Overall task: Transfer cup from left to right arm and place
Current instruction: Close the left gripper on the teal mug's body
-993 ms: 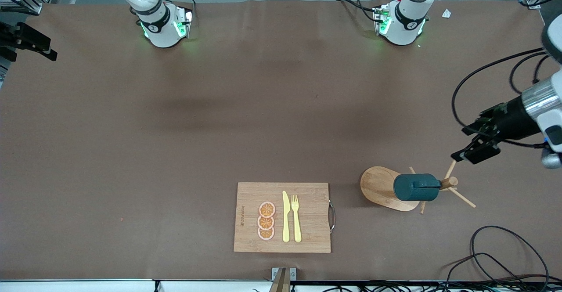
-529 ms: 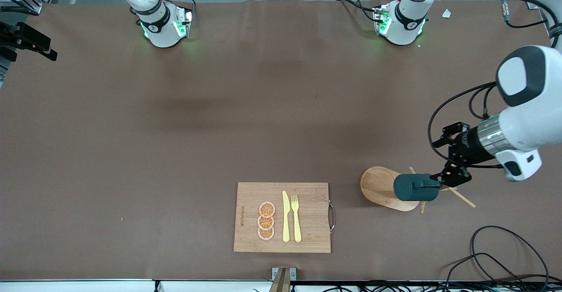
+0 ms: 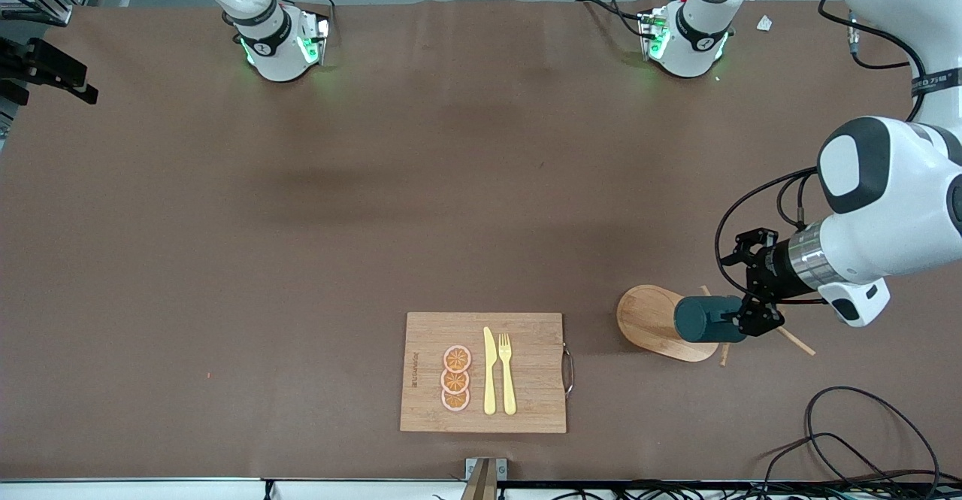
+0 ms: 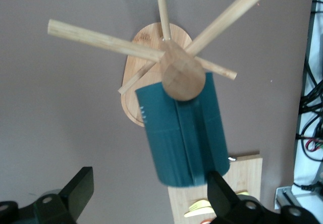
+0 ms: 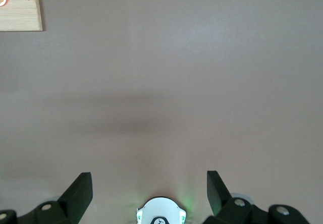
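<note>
The cup [image 3: 703,319] is dark teal and hangs sideways on a peg of a wooden mug rack [image 3: 646,318] with an oval base. My left gripper [image 3: 740,289] is open at the rack's top, by the cup's mouth end. In the left wrist view the cup [image 4: 181,133] hangs under the rack's round top knob [image 4: 182,77]. The left gripper [image 4: 149,193] is empty there, with one fingertip [image 4: 218,183] next to the cup's bottom edge. My right gripper [image 5: 149,188] is open and empty above bare table near its own base [image 5: 160,211]. It is at the far left edge of the front view.
A bamboo cutting board [image 3: 485,372] with a yellow knife, a fork and three orange slices lies near the front edge. Its corner shows in the right wrist view [image 5: 20,7]. Black cables [image 3: 864,432] lie at the left arm's end of the table.
My left gripper has come in from the left arm's end of the table and dropped to the cup and rack. The cup and the right arm have not moved.
</note>
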